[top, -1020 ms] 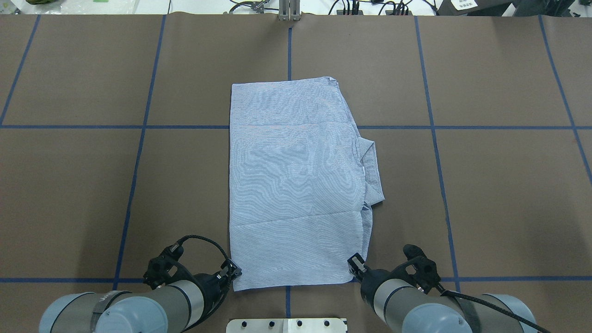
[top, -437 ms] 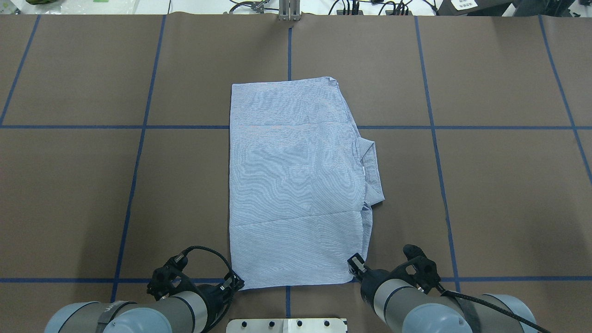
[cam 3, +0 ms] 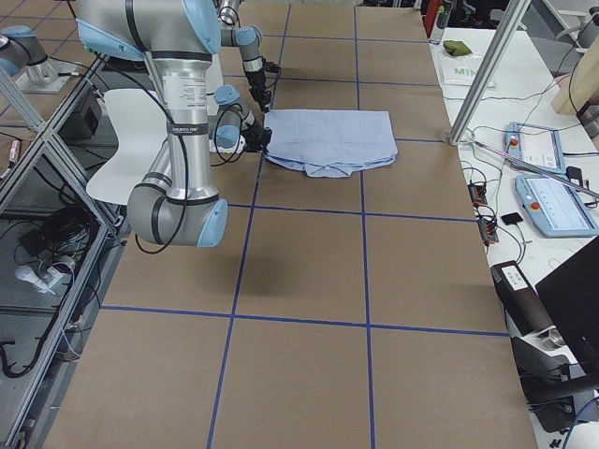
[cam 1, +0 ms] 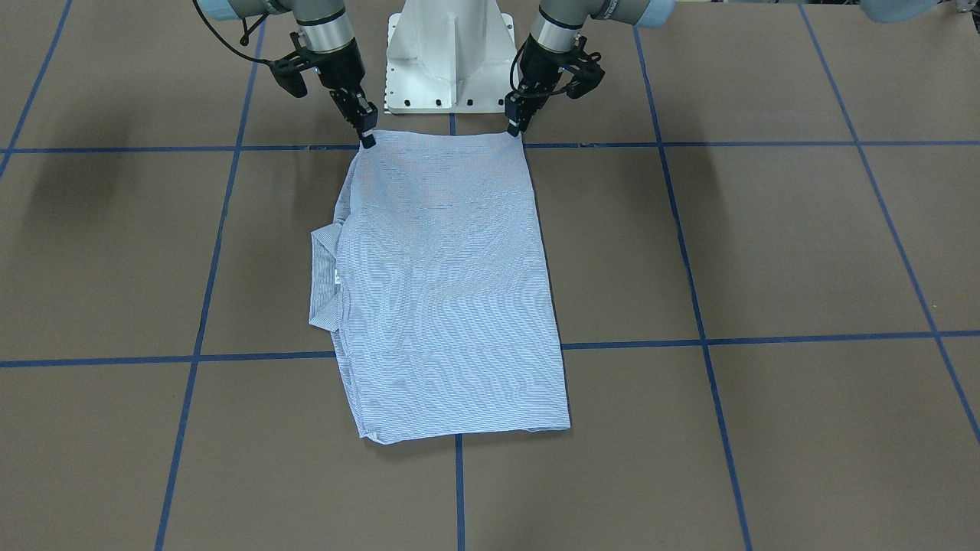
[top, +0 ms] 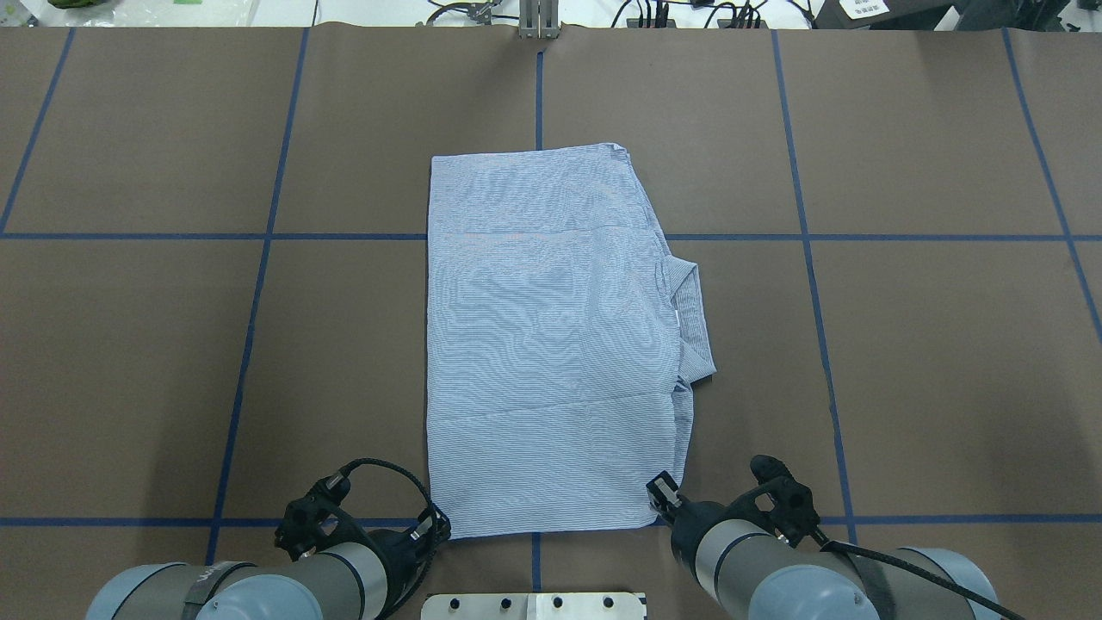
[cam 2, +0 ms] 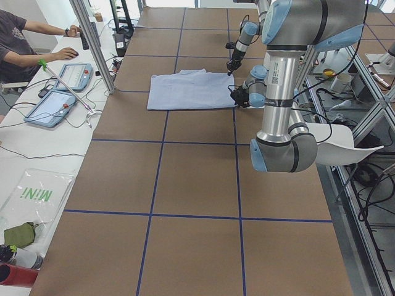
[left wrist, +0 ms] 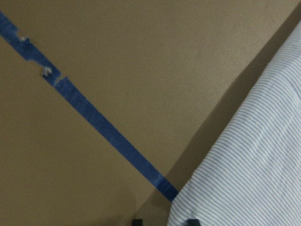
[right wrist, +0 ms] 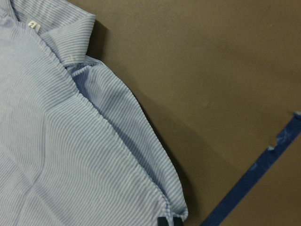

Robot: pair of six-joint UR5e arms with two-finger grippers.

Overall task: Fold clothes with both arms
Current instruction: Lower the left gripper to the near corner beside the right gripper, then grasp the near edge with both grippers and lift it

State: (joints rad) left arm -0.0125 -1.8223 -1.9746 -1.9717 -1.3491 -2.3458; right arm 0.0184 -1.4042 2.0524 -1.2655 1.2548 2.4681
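Shirt (top: pixel 551 344) lies folded flat, centre of table (top: pixel 904 387): light, limp, will sag. I'd take both near corners. Left gripper (cam 1: pixel 514 124) looks parted astride its corner. Right gripper (cam 1: pixel 367 135) is at the other, can't tell if closed.

A folded shirt (top: pixel 542 344) lies flat on the brown table (top: pixel 904 344).

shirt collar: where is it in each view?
Front-facing: collar, shirt's left edge.
Overhead: collar, right edge.
Exterior left: collar, far edge.
Exterior right: collar, near edge.
Left wrist: not visible.
Right wrist: collar, top left.
Landmark: right gripper at the hem corner on the collar's side.
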